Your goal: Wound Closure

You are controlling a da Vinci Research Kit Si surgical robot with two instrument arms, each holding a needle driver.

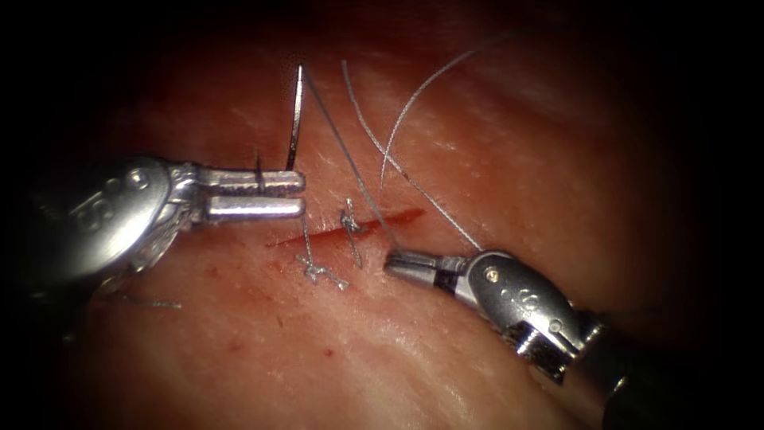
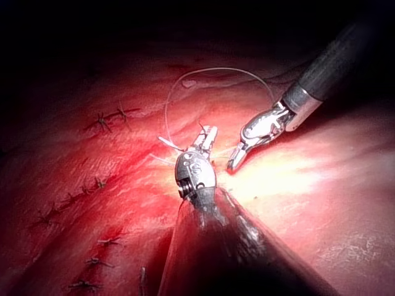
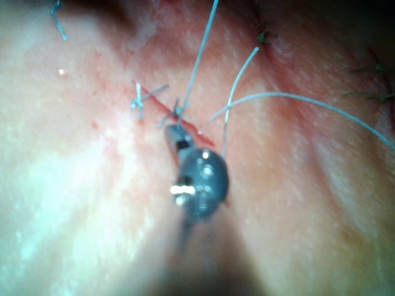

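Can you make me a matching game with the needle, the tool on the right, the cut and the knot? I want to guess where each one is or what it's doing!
Things:
1. needle
2. right tool
3. cut
4. knot

Places or states:
A. a thin red line on the tissue
B. stands up by the tip of the left tool, out of the tissue
C. shut on the thread
D. sits just below the cut, with short ends sticking out

Pairs: 1-B, 2-C, 3-A, 4-D.

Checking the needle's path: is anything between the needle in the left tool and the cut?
Yes: the left tool's own jaws, gripping the needle near its lower end. The right tool holds thread by the cut.
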